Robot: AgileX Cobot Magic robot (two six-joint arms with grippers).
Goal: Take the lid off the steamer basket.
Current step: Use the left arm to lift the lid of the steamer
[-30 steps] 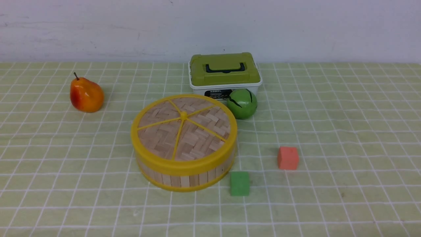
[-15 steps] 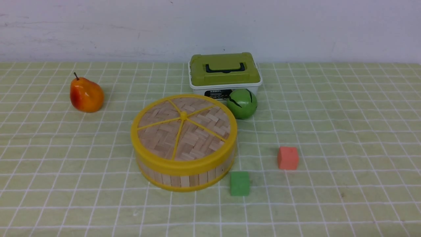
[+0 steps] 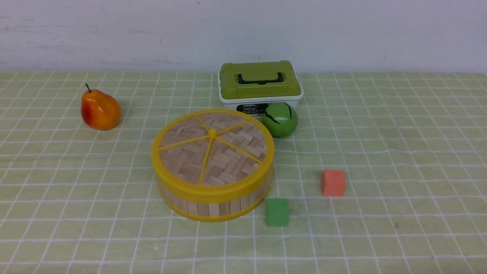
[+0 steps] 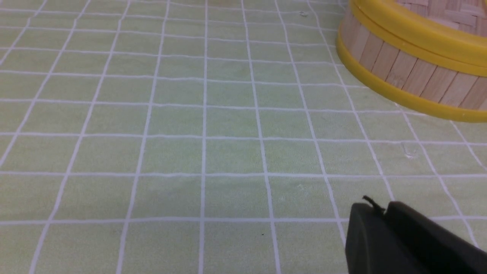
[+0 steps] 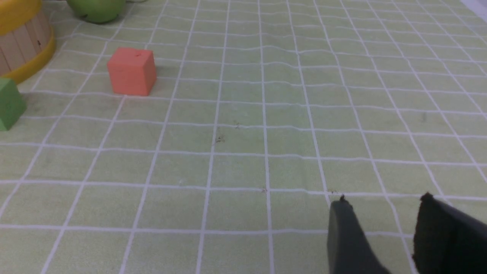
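The steamer basket, a round tub of light wood slats with yellow rims, stands mid-table with the woven lid seated flat on it. Neither arm shows in the front view. In the left wrist view the basket with the lid's yellow rim lies well ahead of my left gripper, whose dark fingers rest together over bare cloth with nothing between them. My right gripper hovers open and empty over the cloth, far from the basket's edge.
A pear lies at the far left. A white box with a green lid and a green ball sit just behind the basket. A green cube and a red cube lie to its right.
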